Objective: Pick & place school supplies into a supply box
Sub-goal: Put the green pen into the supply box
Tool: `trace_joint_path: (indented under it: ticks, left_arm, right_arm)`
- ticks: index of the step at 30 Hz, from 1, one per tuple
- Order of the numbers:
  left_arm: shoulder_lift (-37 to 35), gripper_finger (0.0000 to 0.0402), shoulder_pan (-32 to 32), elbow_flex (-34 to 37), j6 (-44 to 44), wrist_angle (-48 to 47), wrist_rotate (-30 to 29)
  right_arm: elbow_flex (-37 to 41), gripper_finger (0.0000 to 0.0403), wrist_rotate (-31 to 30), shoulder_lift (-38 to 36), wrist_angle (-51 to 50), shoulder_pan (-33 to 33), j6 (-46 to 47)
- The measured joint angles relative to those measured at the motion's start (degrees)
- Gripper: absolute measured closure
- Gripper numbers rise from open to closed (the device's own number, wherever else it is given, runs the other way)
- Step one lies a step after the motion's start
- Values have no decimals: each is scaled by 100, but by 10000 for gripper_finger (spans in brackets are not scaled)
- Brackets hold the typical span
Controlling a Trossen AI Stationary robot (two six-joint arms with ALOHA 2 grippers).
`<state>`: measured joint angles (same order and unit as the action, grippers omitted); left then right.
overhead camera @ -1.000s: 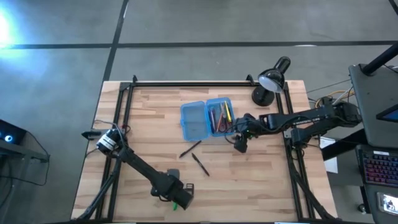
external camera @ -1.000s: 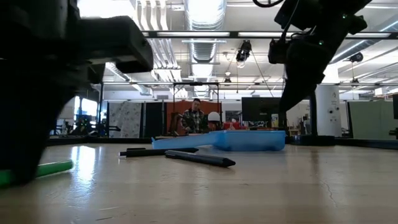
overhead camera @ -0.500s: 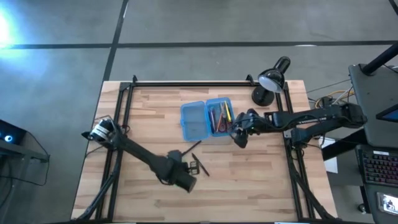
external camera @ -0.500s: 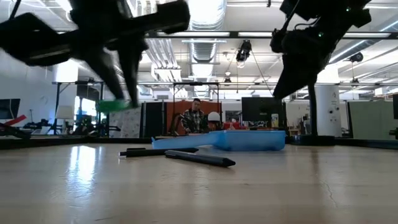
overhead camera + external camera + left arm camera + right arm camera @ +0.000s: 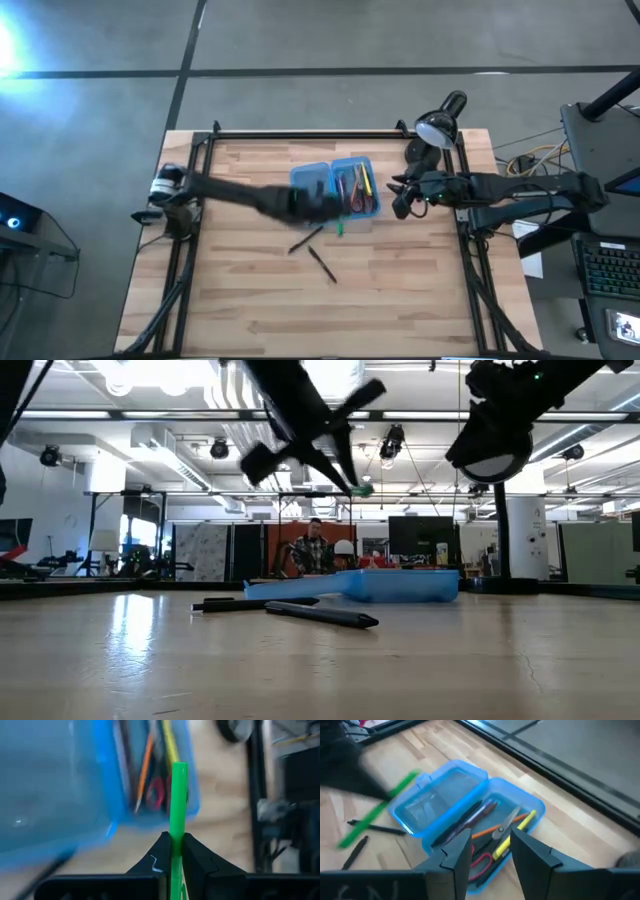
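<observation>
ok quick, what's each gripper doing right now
left gripper: shut on the green pen, above the blue pencil case.
right gripper: open, holding nothing.

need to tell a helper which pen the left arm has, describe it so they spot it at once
Start at the blue supply box in the middle of the table. Just at its near edge the left gripper holds a green pen above the table. It is the only green one; the two pens lying on the table are black.

Bright overhead ceiling lights [image 5: 320, 375] flare in low view. My left arm [image 5: 255, 196] smears with motion blur; supply box [image 5: 60, 785] blurry at my wrist.
</observation>
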<state>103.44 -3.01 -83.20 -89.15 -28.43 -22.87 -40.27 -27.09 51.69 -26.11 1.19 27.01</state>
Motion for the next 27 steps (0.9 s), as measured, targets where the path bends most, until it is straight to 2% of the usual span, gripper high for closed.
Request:
trace_joint_path:
  ticks: [5, 10, 15, 22, 24, 27]
  left_arm:
    - [148, 394, 959, 2, 806, 644, 507]
    - [407, 394, 1581, 0, 1112, 1016, 1102]
    - [798, 394, 1738, -104, 1106, 1218, 1424]
    - [1440, 394, 1822, -433, 978, 1625, 1558]
    - [1629, 382, 1853, -580, 1000, 1631, 1559]
    - [1809, 343, 1860, -747, 1113, 1554, 1597]
  right_arm:
    - [2, 280, -2, -70, -404, 0, 447]
    - [9, 278, 4, -47, -500, -4, 620]
    - [17, 277, 5, -21, -511, -4, 622]
    - [22, 273, 11, -8, -511, -4, 618]
    - [22, 274, 40, -8, -520, -4, 605]
    - [33, 273, 236, 1, -531, -4, 603]
